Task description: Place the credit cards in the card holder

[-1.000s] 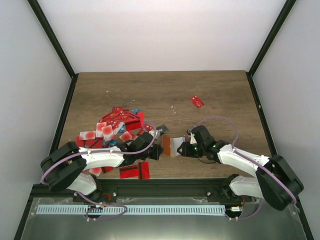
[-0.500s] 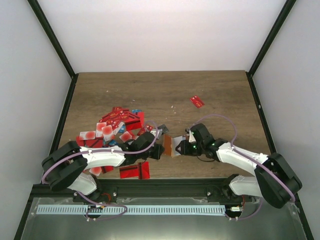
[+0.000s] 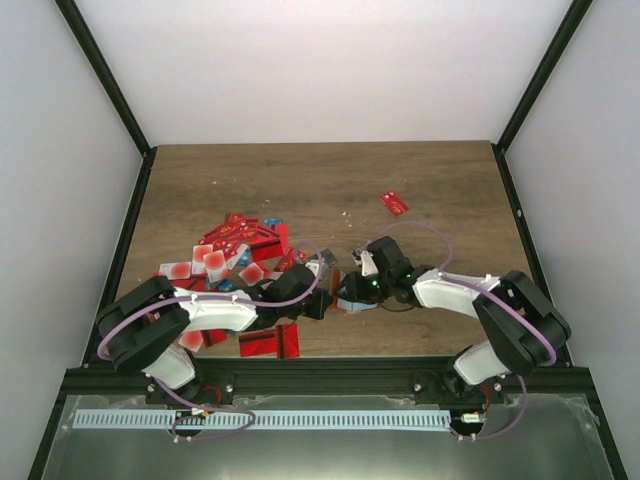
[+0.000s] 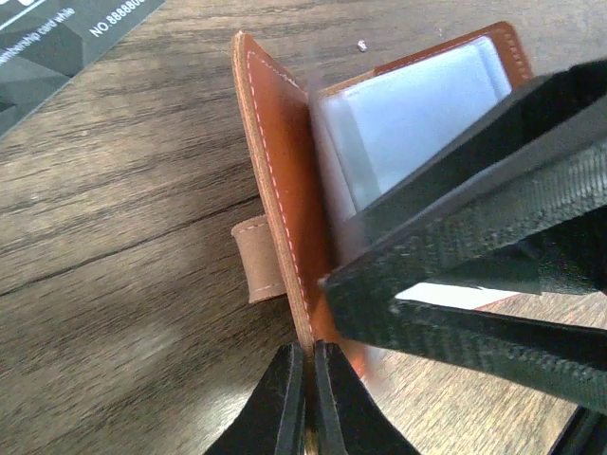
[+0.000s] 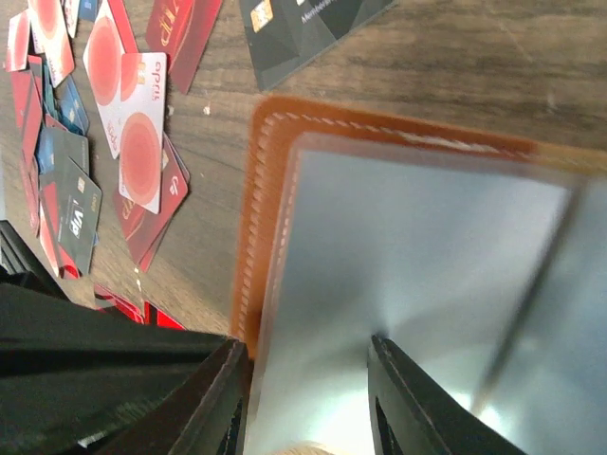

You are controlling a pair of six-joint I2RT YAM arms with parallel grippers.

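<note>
The card holder [image 3: 352,302], orange-brown leather with a pale blue inner panel [image 5: 427,246], lies open on the wood between both arms. My left gripper [image 4: 308,355] is shut on the thin edge of its orange flap [image 4: 285,190], which stands upright. My right gripper [image 5: 308,389] hangs over the pale panel with its jaws apart, one finger by the stitched orange border [image 5: 261,209] and nothing clearly held. The credit cards [image 3: 235,250], mostly red and white-with-red, lie in a heap to the left. They also show in the right wrist view [image 5: 133,123].
A lone red card [image 3: 394,203] lies far right of the heap. Two red cards [image 3: 270,342] sit near the front edge under my left arm. A dark card [image 4: 57,38] lies just beyond the holder. Black frame posts border the table.
My right gripper has swung left and now covers the card holder, hiding much of its pale panel from above. The left gripper has kept its grip and place.
</note>
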